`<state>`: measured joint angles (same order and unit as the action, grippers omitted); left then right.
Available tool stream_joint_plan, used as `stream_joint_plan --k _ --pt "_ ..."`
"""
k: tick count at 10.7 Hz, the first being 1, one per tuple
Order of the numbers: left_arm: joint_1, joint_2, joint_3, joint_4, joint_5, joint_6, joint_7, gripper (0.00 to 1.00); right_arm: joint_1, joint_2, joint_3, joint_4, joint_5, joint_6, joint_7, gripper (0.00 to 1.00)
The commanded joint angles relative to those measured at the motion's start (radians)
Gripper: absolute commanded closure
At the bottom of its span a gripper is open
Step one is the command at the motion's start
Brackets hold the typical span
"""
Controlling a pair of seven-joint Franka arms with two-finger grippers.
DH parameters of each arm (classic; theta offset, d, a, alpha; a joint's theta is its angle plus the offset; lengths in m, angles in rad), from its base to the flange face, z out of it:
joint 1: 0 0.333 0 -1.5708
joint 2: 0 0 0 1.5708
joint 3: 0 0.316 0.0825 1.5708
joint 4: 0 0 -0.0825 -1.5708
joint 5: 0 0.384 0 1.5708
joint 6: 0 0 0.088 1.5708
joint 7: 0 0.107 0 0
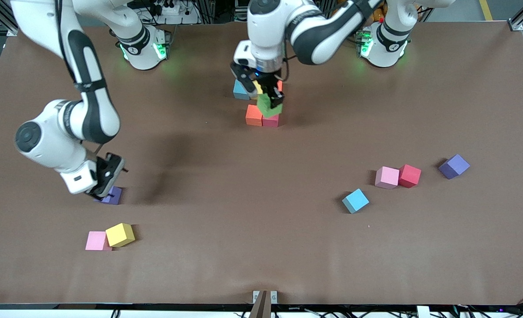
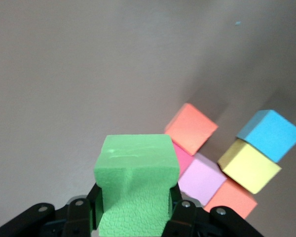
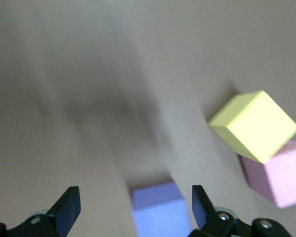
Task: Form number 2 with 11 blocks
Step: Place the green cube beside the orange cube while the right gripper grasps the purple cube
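Two grippers, both at work
Left gripper (image 1: pixel 268 99): fingers pinch the green block (image 1: pixel 269 105) by two facing sides, carried above the cluster of placed blocks (image 1: pixel 261 110) near the robots' bases.
Cluster, as seen: orange block (image 1: pixel 254 115) and crimson block (image 1: pixel 270 120) side by side at the edge nearest the front camera; a blue block (image 1: pixel 240 90), a yellow one and others partly hidden under the gripper. The left wrist view adds a pale pink-lilac cube (image 2: pixel 202 178) and a second orange one (image 2: pixel 232 198).
Handling note: likely step is seating the green block against the cluster. Lower straight, keep faces square to neighbours, release only once it rests flat; the foam dents under the pads, so a slow release should avoid dragging it askew or nudging its neighbours.
Right gripper (image 1: pixel 104 187): fingers spread wide, well above a purple block (image 1: pixel 112 195) toward the right arm's end of the table, not yet pinched. Centre it before closing.
Loose stock: pink block (image 1: pixel 96 241) touching a tilted yellow block (image 1: pixel 120 234); toward the left arm's end, light blue (image 1: pixel 355 200), pink (image 1: pixel 387 177) beside red (image 1: pixel 409 175), purple (image 1: pixel 453 166) apart.
Material: matte foam cubes, sharp-edged, solid colours, pebbled where cut; brown table (image 1: pixel 261 247) covering, dull and even
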<state>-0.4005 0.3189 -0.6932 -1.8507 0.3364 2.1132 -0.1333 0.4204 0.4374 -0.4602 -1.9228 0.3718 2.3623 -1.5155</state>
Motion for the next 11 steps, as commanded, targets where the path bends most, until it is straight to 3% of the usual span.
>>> stream_joint_plan --k 1,4,7,11 --pt "-0.153 0.103 0.122 0.121 0.015 0.004 0.066 0.67 -0.093 0.139 0.014 0.134 0.016 -0.014 -0.17 0.0" --pt "-0.286 0.205 0.219 0.243 0.007 0.004 0.13 0.68 -0.176 0.222 0.044 0.183 0.029 -0.023 -0.264 0.0" --pt "-0.38 0.278 0.31 0.33 -0.052 0.004 0.246 0.68 -0.229 0.238 0.113 0.185 0.033 -0.043 -0.259 0.0" --pt "-0.44 0.316 0.35 0.347 -0.066 0.002 0.312 0.68 -0.221 0.238 0.117 0.301 0.027 -0.265 -0.212 0.0"
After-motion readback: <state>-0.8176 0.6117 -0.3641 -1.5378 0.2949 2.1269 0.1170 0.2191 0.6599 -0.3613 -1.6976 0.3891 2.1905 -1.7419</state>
